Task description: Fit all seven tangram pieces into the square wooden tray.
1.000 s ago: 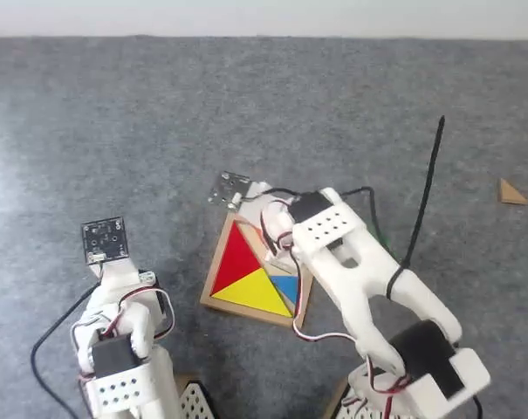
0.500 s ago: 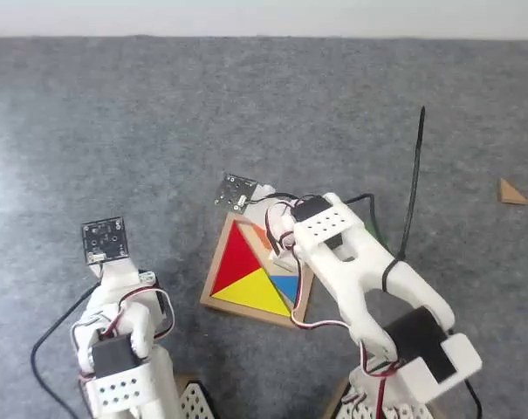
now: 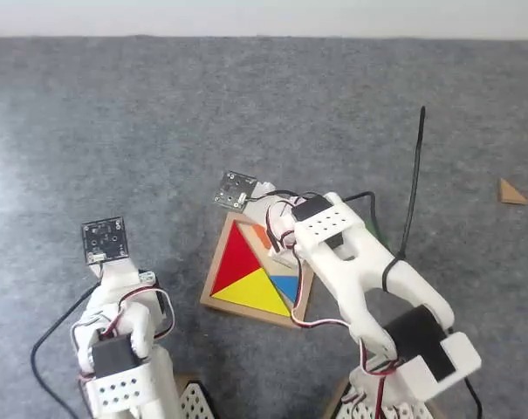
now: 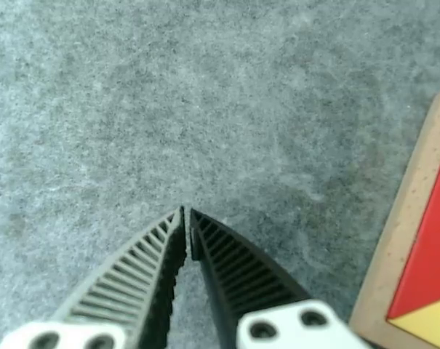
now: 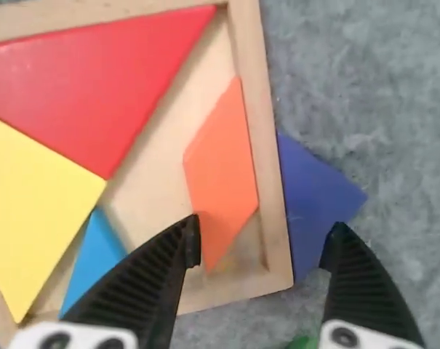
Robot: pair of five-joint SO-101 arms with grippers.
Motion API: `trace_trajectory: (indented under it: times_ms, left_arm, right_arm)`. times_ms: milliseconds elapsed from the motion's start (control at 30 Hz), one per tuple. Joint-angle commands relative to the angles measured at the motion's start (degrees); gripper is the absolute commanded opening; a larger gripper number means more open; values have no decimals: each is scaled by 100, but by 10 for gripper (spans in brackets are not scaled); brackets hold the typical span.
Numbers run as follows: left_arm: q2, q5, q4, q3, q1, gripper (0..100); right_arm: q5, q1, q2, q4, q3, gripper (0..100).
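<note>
Right gripper (image 5: 265, 231) stood spread astride the wooden tray's rim (image 5: 252, 87). Closing there risked pinching the rim and dislodging the orange parallelogram (image 5: 221, 171). Left gripper (image 4: 187, 214) sat pressed together.

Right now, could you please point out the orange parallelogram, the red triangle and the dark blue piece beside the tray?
orange parallelogram (image 5: 221, 174), right wrist view, the middle of its face.
red triangle (image 5: 96, 76), right wrist view, the middle of its face.
dark blue piece (image 5: 314, 193), right wrist view, the middle of its visible part.

Bare matt wooden tray (image 5: 254, 73), fuzzy cloth table (image 3: 159, 131)
</note>
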Motion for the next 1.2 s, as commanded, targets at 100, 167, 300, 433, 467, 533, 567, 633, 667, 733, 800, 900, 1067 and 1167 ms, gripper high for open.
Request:
trace_trajectory:
  times_ms: [100, 167, 300, 433, 467, 533, 567, 633, 667, 733, 800, 900, 1067, 1167]
  left_arm:
    - [-105, -26, 44, -40, 0, 13]
    - [-105, -26, 44, -40, 0, 13]
    - [-105, -26, 44, -40, 0, 13]
    - [-105, -26, 44, -40, 0, 13]
    - [-105, -26, 44, -40, 0, 13]
    - [-105, -26, 44, -40, 0, 13]
    - [-105, -26, 44, -40, 0, 13]
    - [-105, -26, 44, -40, 0, 13]
    - [-105, -26, 44, -40, 0, 13]
    - [-105, -26, 44, -40, 0, 13]
    - [-105, -26, 44, -40, 0, 13]
    - [-105, -26, 44, -40, 0, 13]
    - [-105, -26, 44, -40, 0, 13]
    - [-105, -26, 44, -40, 0, 13]
  right_arm:
    - [211, 145, -66, 13, -53, 274]
    - [211, 101, -84, 154, -53, 274]
    - [211, 57, -84, 215, -35, 274]
    - [211, 84, -75, 224, -35, 274]
    - [220, 92, -75, 224, -35, 274]
    - [246, 92, -84, 382, -70, 274]
    - [246, 92, -92, 435, -70, 274]
    - [255, 101, -224, 497, -79, 273]
    - [255, 145, -356, 505, -70, 273]
    - [246, 391, -725, 453, -70, 243]
    - [202, 681, -1095, 374, -79, 176]
    - [193, 840, -1349, 321, 9, 70]
    - [-185, 971, -866, -119, -18, 64]
    - [-273, 1121, -338, -444, -237, 61]
